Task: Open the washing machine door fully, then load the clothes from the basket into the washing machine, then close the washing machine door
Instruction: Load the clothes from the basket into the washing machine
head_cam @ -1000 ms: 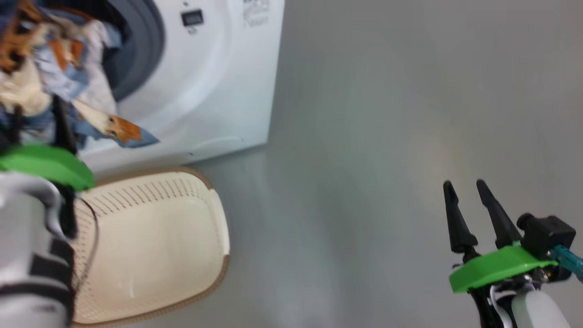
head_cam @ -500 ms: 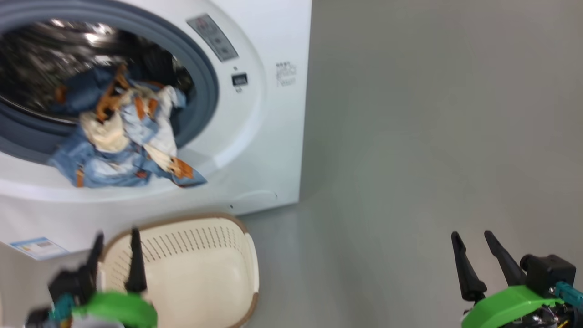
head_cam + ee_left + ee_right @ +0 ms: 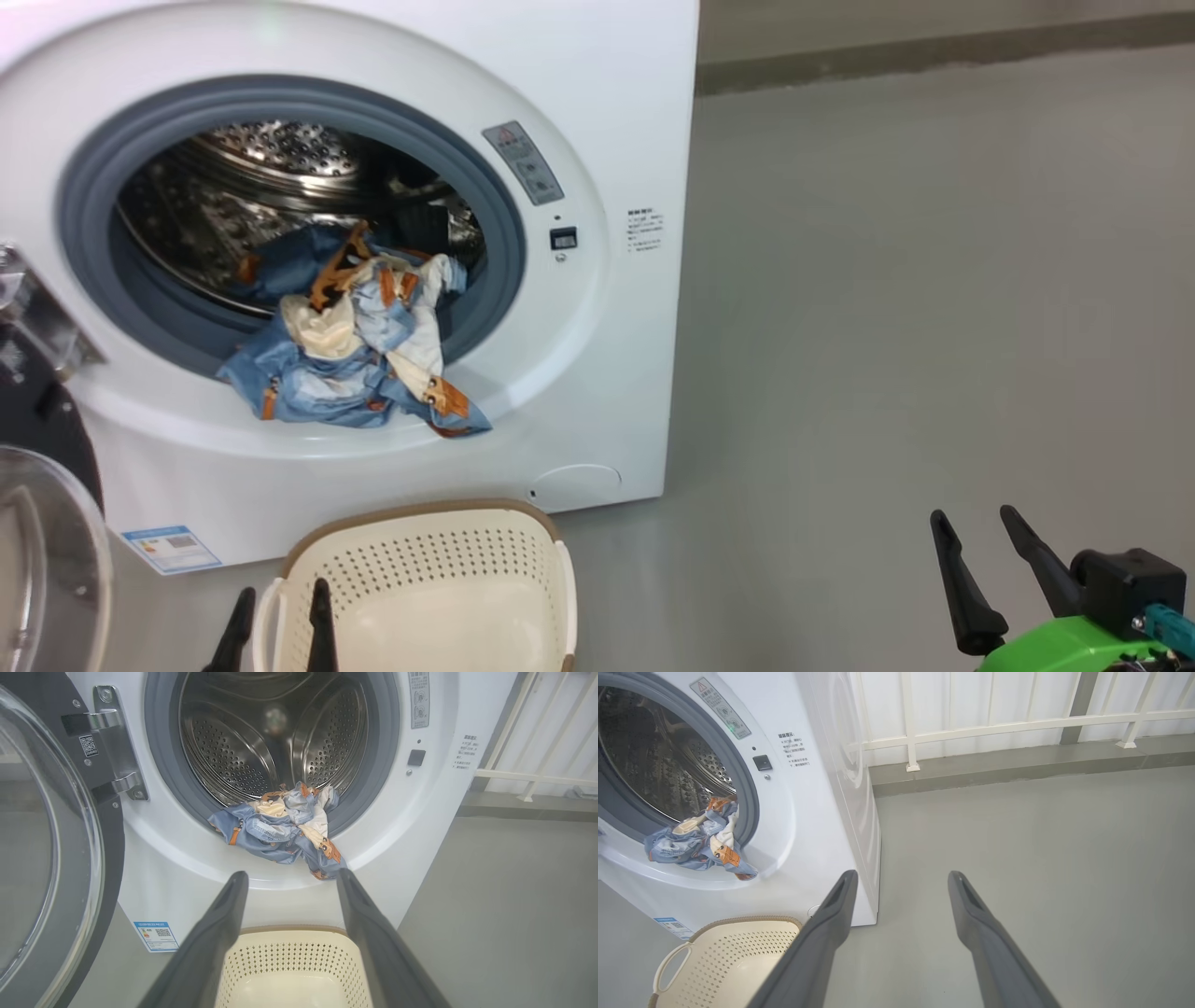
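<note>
- Clothes (image 3: 355, 345) are in neither gripper; the left gripper (image 3: 292, 873) hangs empty, fingers spread wide, over the near end of the empty basket (image 3: 420, 511).
- Off to the right, the right gripper (image 3: 973, 515) is just as wide and empty, above the bare grey floor (image 3: 887, 327).
- That basket sits on the floor just in front of the washing machine (image 3: 616, 112).
- Farther back, the blue printed bundle lies in the drum mouth, spilling over the grey gasket (image 3: 504, 243) onto the white front.
- At the left, the washing machine door (image 3: 56, 858) stands swung open on its metal hinge (image 3: 112, 742).
</note>
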Robot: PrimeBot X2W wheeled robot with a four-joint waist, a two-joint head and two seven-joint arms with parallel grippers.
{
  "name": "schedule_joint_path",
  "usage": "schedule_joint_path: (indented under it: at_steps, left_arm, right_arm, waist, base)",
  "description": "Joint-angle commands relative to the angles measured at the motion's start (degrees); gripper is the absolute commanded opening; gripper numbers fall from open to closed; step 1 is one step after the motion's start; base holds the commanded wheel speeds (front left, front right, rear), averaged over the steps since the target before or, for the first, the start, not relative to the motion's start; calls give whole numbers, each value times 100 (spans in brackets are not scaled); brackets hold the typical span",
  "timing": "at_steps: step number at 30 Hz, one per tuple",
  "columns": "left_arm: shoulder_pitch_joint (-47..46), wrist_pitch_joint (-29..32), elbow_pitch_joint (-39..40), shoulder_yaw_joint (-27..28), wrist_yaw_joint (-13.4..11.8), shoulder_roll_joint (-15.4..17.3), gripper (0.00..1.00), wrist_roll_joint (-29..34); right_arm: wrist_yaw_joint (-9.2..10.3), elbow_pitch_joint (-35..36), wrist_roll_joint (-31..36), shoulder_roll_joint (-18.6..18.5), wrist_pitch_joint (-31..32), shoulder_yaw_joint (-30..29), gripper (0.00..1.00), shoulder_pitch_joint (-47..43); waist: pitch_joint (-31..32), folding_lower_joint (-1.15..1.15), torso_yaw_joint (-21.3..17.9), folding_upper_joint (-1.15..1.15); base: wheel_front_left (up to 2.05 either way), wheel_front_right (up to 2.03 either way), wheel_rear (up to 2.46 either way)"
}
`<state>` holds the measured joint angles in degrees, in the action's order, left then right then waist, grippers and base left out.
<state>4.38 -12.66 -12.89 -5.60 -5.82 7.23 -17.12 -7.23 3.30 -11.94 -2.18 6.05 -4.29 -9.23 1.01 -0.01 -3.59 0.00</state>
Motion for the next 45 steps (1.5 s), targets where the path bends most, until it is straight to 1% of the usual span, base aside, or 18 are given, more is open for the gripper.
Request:
schedule_joint_path:
  at_steps: [1,9,29,39,45]
  left_arm:
    - [-73,10,210,161,-41,41,100,61]
    - [169,134,532,114,-142,42,100,56]
    - [239,198,600,81,-263,77,100,-18]
    - [188,458,490,76,-246,104,100,-171]
    - [-195,767,128,107,-150,194,100,-335]
  right_arm:
    - [-25,187,128,-79,4,82,100,42]
    - [-25,346,154,-117,104,-25,100,-93]
    - [-25,400,143,-120,161,35,100,-66]
    - [-25,415,119,-103,182,75,100,-32]
    - [-25,437,94,-90,161,115,100,54]
  waist:
    - [95,1,86,0]
    - [166,1,168,0]
    - [124,1,193,0]
    - [-2,1,112,0]
    - [-253,1,26,0]
  base:
    - [0,0,0]
    - [0,0,0]
    - [0,0,0]
    - [0,0,0]
    - [0,0,0]
